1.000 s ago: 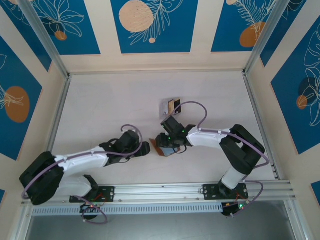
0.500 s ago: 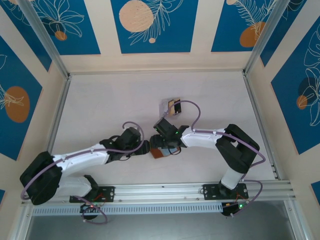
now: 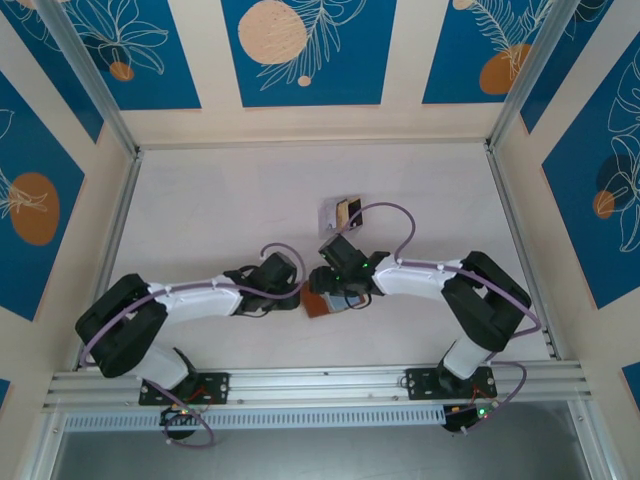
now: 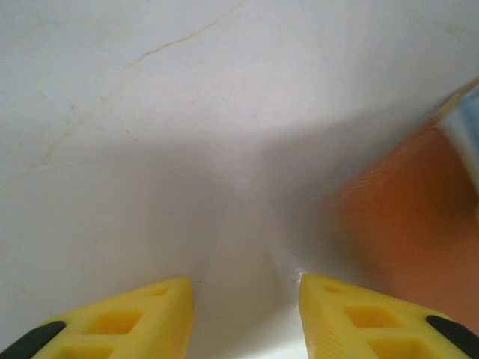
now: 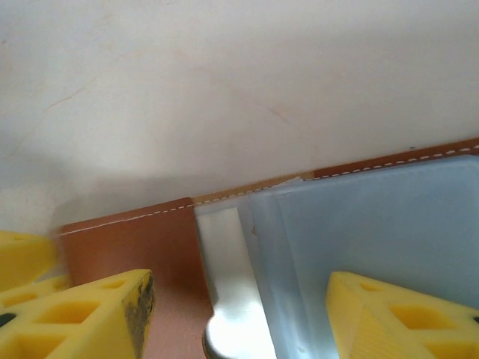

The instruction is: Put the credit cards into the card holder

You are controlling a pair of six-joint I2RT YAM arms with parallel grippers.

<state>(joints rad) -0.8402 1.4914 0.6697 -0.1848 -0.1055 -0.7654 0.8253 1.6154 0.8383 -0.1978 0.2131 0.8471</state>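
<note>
The card holder (image 3: 316,303) lies open on the table, reddish-brown leather (image 5: 127,239) outside and grey-blue pockets (image 5: 374,232) inside, with a silvery tab (image 5: 228,299). My right gripper (image 5: 239,283) hovers open right over its inside, one finger above the leather and one above the pockets (image 3: 336,294). My left gripper (image 4: 243,290) is open low over bare table, its tips just left of the holder's edge (image 4: 408,224), nothing between them (image 3: 297,294). A tan credit card (image 3: 343,210) stands in the clear box behind.
The clear plastic box (image 3: 331,217) sits just behind the right gripper. The white table (image 3: 210,210) is ringed by a metal rail (image 3: 118,225) and patterned walls. Both arms meet at the table's near middle.
My left arm has reached further right, bringing its gripper up against the holder's left edge, and its jaws have narrowed. The right gripper has shifted slightly over the holder, jaws opening wider.
</note>
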